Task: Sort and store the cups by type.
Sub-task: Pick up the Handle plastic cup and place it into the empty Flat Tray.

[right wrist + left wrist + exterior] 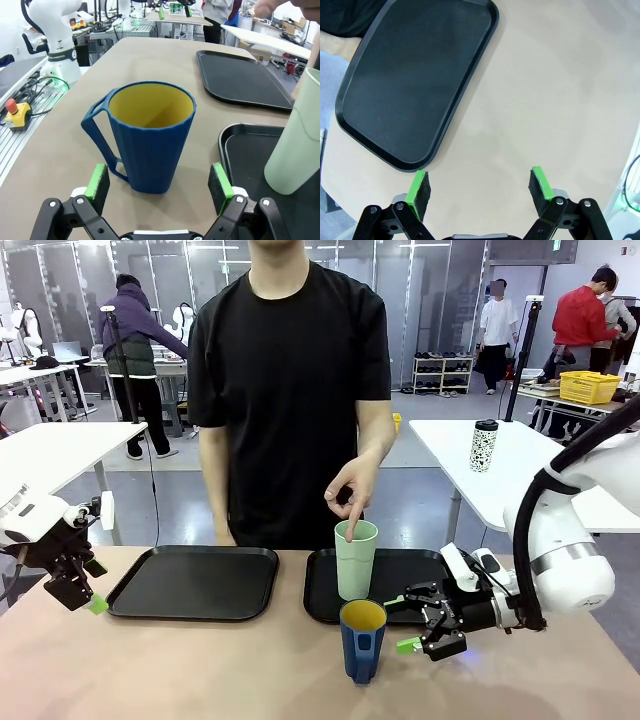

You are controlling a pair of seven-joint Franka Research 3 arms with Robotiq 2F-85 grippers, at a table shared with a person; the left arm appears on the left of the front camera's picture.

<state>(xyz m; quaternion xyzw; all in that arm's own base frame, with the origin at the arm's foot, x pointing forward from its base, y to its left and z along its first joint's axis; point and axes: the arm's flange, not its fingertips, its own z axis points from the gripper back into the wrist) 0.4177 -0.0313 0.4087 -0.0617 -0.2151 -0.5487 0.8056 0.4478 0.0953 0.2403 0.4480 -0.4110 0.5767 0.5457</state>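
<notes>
A dark blue handled mug with a yellow inside stands on the tan table, in front of the right black tray. My right gripper is open just to its right, level with it and not touching. In the right wrist view the mug stands just ahead of that gripper, handle to the left. A tall mint-green tumbler stands upright on the right tray, with a person's hand above its rim. The tumbler is off to the right. My left gripper hangs open and empty above the table's left end.
An empty black tray lies at the left, close to my left gripper. The person stands at the far edge behind both trays. A speckled travel tumbler stands on a white table farther back. Bare tabletop stretches along the near side.
</notes>
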